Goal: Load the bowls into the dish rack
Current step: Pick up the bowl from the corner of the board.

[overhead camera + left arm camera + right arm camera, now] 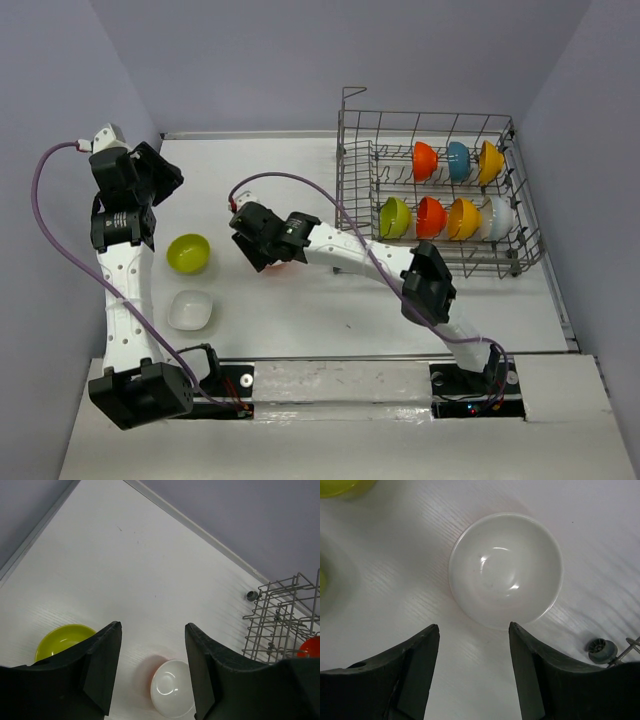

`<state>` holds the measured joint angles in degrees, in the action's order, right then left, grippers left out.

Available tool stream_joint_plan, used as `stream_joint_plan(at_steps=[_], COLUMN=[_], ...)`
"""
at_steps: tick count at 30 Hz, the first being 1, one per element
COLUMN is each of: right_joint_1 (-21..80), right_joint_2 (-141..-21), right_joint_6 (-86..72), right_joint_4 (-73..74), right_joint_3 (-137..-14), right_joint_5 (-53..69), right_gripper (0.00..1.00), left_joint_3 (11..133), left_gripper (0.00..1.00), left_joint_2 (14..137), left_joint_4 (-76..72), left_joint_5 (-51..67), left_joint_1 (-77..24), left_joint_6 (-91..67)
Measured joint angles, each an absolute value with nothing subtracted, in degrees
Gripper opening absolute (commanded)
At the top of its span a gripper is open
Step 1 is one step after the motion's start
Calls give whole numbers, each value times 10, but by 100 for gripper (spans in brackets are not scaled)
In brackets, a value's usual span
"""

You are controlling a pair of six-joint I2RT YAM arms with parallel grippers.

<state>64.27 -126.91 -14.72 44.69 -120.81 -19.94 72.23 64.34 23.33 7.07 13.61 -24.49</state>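
Note:
A round bowl, white inside, sits on the table; in the top view only its red-orange edge shows under my right gripper. The right gripper is open just short of that bowl's near rim, with nothing between its fingers. My left gripper is open and empty, held high at the table's far left. Below it I see the same round bowl and a lime green bowl. The grey wire dish rack at the back right holds several bowls on edge.
The lime green bowl and a white squarish bowl lie beside the left arm. A rack caster stands close to the right of the round bowl. The rack's corner and side walls rise tall.

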Motion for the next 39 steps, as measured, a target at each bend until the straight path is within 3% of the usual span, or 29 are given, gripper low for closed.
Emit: stream_joint_plan(at_steps=[17, 39], right_joint_1=[643, 643], right_joint_2=[-1374, -1407], right_joint_6=[-133, -128], right_joint_4=[415, 408], right_joint_3=[-1263, -1290], right_joint_5=[-197, -208], right_gripper=[59, 45], left_joint_3=[711, 708], left_gripper=[63, 62], left_joint_2=[643, 643], left_joint_4=[225, 225], left_joint_5=[81, 90], left_joint_1=[136, 136], left_joint_6=[-245, -245])
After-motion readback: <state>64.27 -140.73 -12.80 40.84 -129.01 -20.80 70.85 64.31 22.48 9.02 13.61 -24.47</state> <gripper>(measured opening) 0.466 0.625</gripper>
